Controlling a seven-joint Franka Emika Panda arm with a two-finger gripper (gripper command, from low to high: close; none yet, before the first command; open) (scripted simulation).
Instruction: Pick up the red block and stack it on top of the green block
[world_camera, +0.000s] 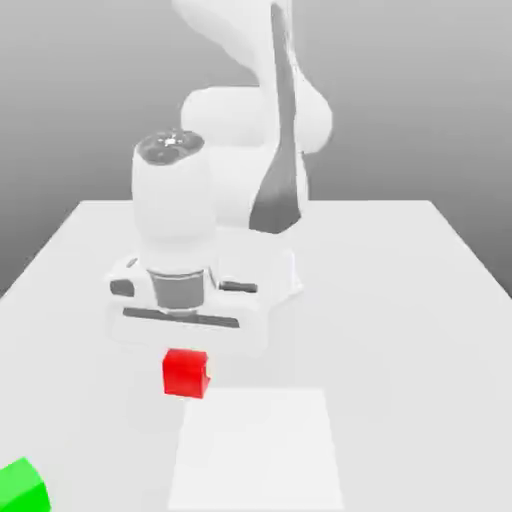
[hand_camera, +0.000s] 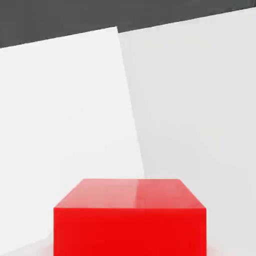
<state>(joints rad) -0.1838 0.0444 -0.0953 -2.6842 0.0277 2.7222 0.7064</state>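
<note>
The red block (world_camera: 186, 373) is a small cube held above the white table, toward the exterior view's left of centre. My gripper (world_camera: 187, 342) holds it between its fingers, with the white hand almost touching the block's top. In the hand view the red block (hand_camera: 131, 217) looms large and very close. The green block (world_camera: 22, 487) sits at the table's near corner on the exterior view's left, well apart from the red one and partly cut off by the frame.
A paler square patch (world_camera: 255, 450) lies on the table (world_camera: 400, 330) below and to the exterior view's right of the red block, and it appears again as the pale patch (hand_camera: 65, 125) in the hand view. The arm's base (world_camera: 250, 190) stands behind.
</note>
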